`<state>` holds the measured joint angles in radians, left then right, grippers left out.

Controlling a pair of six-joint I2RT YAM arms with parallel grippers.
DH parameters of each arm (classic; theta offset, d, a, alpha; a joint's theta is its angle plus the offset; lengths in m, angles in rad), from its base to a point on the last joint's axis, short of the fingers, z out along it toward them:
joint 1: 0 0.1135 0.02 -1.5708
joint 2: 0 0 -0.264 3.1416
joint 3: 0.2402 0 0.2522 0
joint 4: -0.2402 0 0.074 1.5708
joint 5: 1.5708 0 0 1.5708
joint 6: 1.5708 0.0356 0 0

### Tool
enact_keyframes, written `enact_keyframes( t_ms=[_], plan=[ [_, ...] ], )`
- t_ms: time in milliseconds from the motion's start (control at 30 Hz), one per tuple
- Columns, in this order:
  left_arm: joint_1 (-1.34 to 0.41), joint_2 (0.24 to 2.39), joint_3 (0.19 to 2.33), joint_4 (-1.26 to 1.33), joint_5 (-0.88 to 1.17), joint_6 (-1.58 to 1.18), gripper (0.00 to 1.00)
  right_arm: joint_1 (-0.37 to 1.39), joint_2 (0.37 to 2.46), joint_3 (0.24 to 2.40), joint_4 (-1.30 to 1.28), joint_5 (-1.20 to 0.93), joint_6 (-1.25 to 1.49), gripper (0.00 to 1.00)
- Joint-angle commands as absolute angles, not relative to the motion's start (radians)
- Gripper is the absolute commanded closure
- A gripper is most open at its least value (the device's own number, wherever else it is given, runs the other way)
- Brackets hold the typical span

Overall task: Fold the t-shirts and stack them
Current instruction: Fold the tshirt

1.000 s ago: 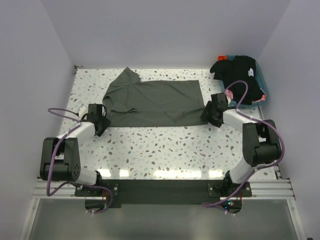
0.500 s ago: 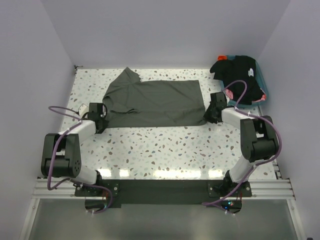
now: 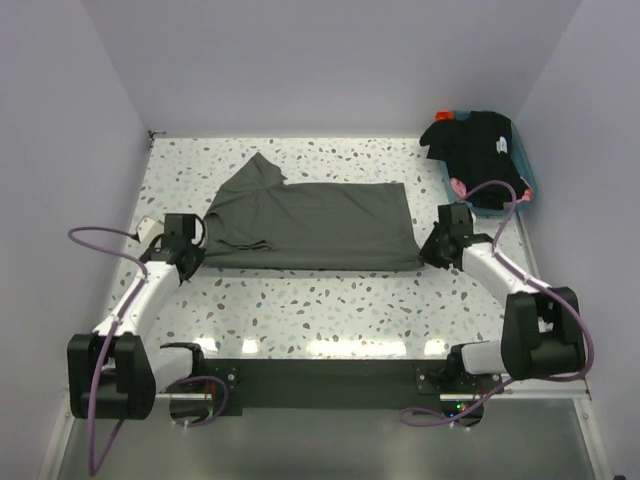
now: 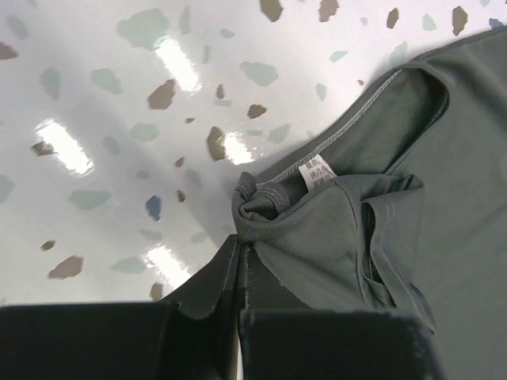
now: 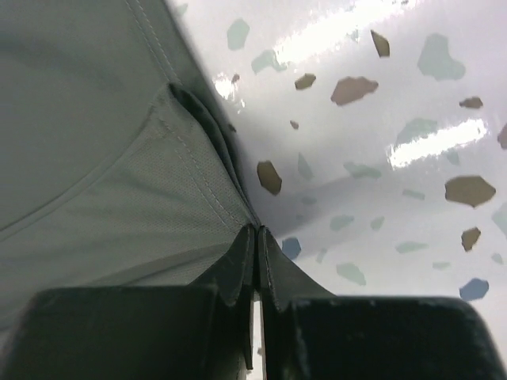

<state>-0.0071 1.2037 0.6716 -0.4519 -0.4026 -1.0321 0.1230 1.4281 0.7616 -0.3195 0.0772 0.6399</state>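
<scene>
A dark olive-grey t-shirt (image 3: 310, 225) lies spread across the middle of the speckled table. My left gripper (image 3: 190, 258) is shut on its near left corner, where the collar with a white label (image 4: 317, 170) is bunched at the fingertips (image 4: 238, 249). At the shirt's near right corner my right gripper (image 3: 432, 252) is shut on the hem (image 5: 198, 182), with the cloth pinched at its tips (image 5: 255, 231). Black t-shirts (image 3: 478, 145) are heaped in the teal tub at the back right.
The teal tub (image 3: 525, 190) stands against the right wall, with an orange item (image 3: 445, 115) at its far corner. Purple cables loop off both arms. White walls close the table in on the left, back and right.
Both grippers have shut on the near corners of the olive shirt and drawn it toward the near edge. The arms have swung outward and toward the near edge, and the shirt now lies flatter and wider.
</scene>
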Motion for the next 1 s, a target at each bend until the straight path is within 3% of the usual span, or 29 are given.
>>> enact_keyframes(
  t_ms=[0,133,167,200,233,300,333,367,433,567,700,967],
  plan=[
    [0.000,1.012,0.594,-0.630,-0.523,-1.100,1.00,0.103,1.242,0.660,-0.443,0.040,0.646,1.00],
    [0.000,0.904,0.558,-0.705,-0.528,-1.134,1.00,0.103,1.122,0.609,-0.526,0.025,0.663,0.99],
    [0.000,0.878,0.549,-0.715,-0.526,-1.137,0.97,0.101,1.071,0.595,-0.537,0.020,0.669,0.95],
    [0.000,0.838,0.546,-0.725,-0.520,-1.137,0.90,0.103,1.048,0.575,-0.551,0.014,0.673,0.83],
    [0.000,0.822,0.548,-0.735,-0.520,-1.137,0.66,0.103,1.029,0.571,-0.578,0.006,0.673,0.77],
    [0.000,0.786,0.569,-0.773,-0.525,-1.135,0.44,0.101,0.981,0.568,-0.606,0.008,0.666,0.60],
    [0.000,0.778,0.583,-0.793,-0.529,-1.117,0.27,0.101,0.965,0.571,-0.624,0.012,0.660,0.43],
    [0.000,0.770,0.621,-0.799,-0.534,-1.106,0.22,0.101,0.948,0.577,-0.636,0.034,0.649,0.35],
    [0.000,0.753,0.659,-0.793,-0.540,-1.056,0.18,0.101,0.919,0.604,-0.641,0.051,0.641,0.25],
    [0.000,0.785,0.741,-0.556,-0.460,-0.901,0.20,0.103,0.983,0.675,-0.505,0.002,0.609,0.23],
    [0.000,1.000,0.859,-0.336,-0.300,-0.741,0.25,0.115,1.210,0.819,-0.408,-0.054,0.589,0.23],
    [-0.126,1.613,1.328,-0.152,-0.246,-0.335,0.25,0.163,1.607,1.239,-0.371,-0.006,0.477,0.26]
  ],
)
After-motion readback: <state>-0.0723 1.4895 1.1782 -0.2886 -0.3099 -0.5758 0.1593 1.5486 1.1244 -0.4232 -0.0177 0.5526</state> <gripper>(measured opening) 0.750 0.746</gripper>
